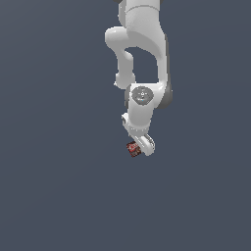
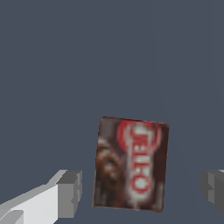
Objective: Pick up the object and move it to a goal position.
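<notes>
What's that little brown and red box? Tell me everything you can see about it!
The box is a small, flat-faced block, dark brown with a red-and-white label patch bearing blurry white letters, like printed packaging. In the wrist view it sits slightly askew between the two grey fingertips, with a gap on each side, so neither touches it. The gripper is open around it. In the exterior view the box looks tiny beside the white arm, against a plain dark grey-blue ground. Whether it rests on that surface cannot be told.
</notes>
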`<state>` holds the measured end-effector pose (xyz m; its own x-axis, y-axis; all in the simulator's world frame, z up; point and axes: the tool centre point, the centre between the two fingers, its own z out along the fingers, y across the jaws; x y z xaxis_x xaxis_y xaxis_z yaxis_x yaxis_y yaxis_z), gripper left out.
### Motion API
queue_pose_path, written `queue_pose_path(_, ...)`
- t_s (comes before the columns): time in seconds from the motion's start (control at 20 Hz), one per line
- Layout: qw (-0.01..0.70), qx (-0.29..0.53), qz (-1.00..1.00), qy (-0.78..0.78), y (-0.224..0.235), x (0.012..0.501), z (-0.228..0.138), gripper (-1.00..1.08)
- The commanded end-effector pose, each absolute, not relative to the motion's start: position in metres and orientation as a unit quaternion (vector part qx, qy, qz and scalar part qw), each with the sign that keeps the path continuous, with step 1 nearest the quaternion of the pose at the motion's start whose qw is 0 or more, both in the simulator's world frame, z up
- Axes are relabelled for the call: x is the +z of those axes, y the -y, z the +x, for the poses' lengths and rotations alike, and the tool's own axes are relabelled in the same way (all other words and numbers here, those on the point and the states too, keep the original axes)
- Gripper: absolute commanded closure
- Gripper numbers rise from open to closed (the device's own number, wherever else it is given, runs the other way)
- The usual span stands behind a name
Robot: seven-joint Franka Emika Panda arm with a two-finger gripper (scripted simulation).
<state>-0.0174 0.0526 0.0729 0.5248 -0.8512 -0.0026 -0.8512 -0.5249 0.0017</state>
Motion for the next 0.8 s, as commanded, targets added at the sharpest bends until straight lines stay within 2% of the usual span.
queue_pose_path(0.0, 0.000, -0.001, 0.863, 0.505, -0.0548, 0.0703, -0.0182, -0.92)
queue_pose_path(0.75, 0.000, 0.000, 0.847, 0.531, -0.0585, 0.0607, -0.0200, -0.92)
